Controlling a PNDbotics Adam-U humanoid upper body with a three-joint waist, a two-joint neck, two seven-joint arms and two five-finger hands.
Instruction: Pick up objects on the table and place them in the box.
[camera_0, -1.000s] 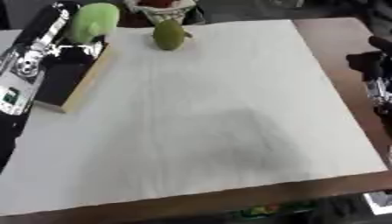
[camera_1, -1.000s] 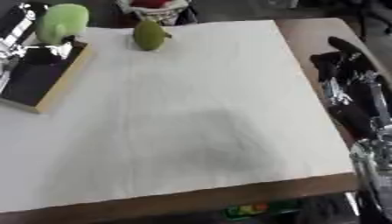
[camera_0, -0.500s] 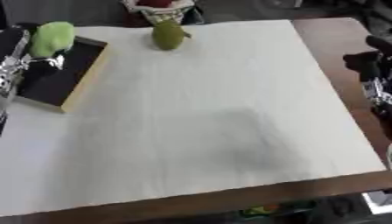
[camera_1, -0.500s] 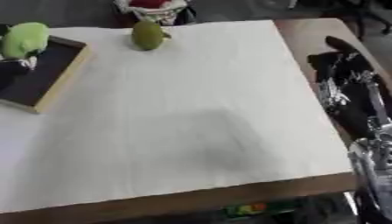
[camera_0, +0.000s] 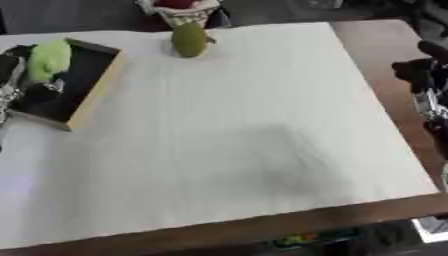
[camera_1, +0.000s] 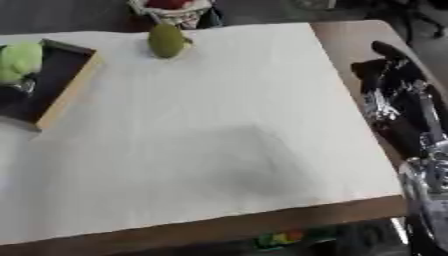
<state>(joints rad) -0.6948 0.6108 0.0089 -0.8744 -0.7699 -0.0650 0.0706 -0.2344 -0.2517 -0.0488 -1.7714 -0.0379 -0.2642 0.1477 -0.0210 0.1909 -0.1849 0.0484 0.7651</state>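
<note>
A light green fruit-shaped object (camera_0: 48, 60) hangs over the left part of the box (camera_0: 94, 87), a wooden-rimmed tray with a dark inside at the table's left. My left hand (camera_0: 12, 86) comes in at the left edge and is opening to let it go; most of the hand is cut off. An olive-green pear-like object (camera_0: 189, 40) lies on its side on the white cloth near the far edge. My right hand (camera_1: 392, 82) is held open at the right edge, well above the bare brown table, away from both objects.
A white cloth (camera_0: 236, 130) covers most of the brown table (camera_0: 372, 45). A small basket (camera_0: 185, 9) with something red in it stands just behind the pear-like object. The table's front edge (camera_0: 262, 225) runs along the bottom.
My left hand has carried the light green object left and toward me, from beyond the box's far corner to over its inside. The pear-like object and right hand have not moved.
</note>
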